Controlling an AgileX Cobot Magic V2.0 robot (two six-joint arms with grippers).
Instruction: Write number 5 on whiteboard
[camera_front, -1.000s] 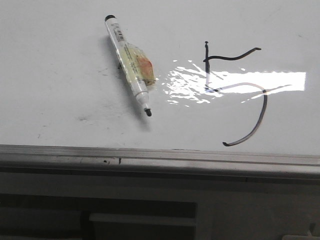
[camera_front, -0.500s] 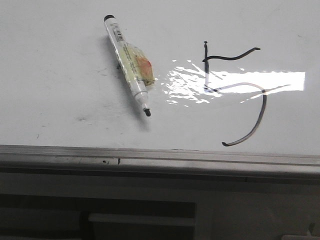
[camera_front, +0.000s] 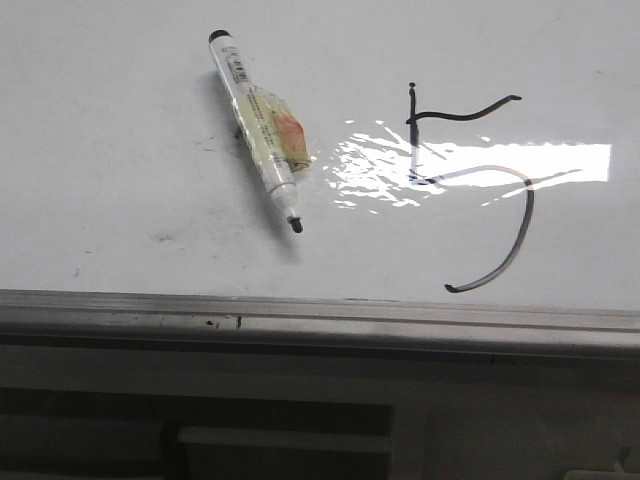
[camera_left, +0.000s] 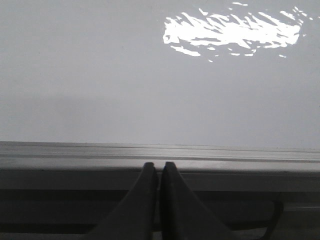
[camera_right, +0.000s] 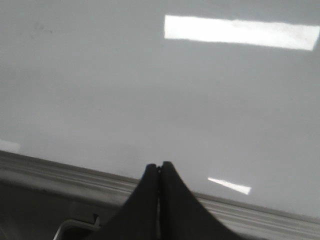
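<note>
The number 5 is drawn in thin black marker on the whiteboard, right of centre in the front view. A white marker pen with a black tip and a yellowish tape wrap lies loose on the board, left of the figure, tip toward the near edge. Neither gripper shows in the front view. My left gripper is shut and empty, back over the board's near frame. My right gripper is shut and empty, also at the near frame edge. The pen and the figure are out of both wrist views.
The grey aluminium frame edge runs along the near side of the board, with a grey ledge and dark recess below it. Bright glare patches lie over the middle of the figure. Faint grey smudges mark the board's left part.
</note>
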